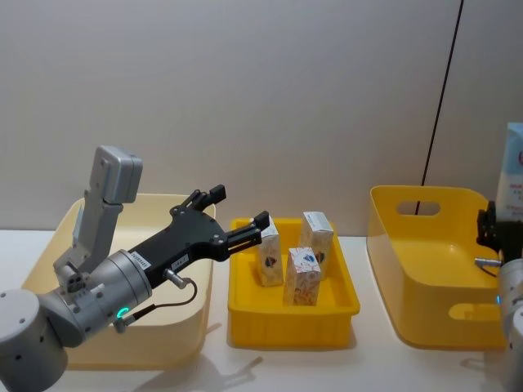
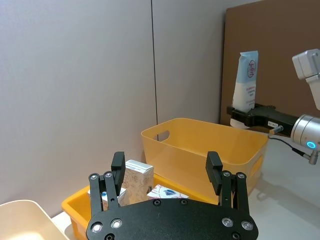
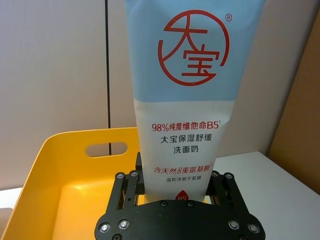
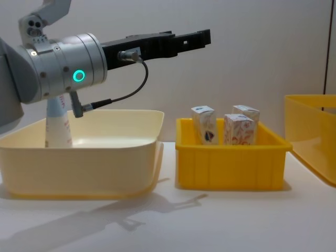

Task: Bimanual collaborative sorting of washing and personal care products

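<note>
Right pincer [image 3: 175,187], frame right, clamps pale-blue-and-white squeeze tube [image 3: 182,100] upright by yellow plastic bin [image 3: 75,150], likely for deposit; left pincer [image 1: 239,207] open beside white cartons [image 1: 302,273].

A plain grey-beige wall [image 1: 245,98] spans the head view from 9 o'clock round to 3 o'clock, matte and evenly lit. One thin dark seam [image 1: 442,90] cuts it at about 1 o'clock, leaning slightly. Below, from 4 to 8 o'clock, lies a white table [image 1: 372,367] — in the chest view soft grey shadows [image 4: 126,223] fall across it at 6 o'clock. A brown panel [image 2: 280,45] stands beside the grey wall.
</note>
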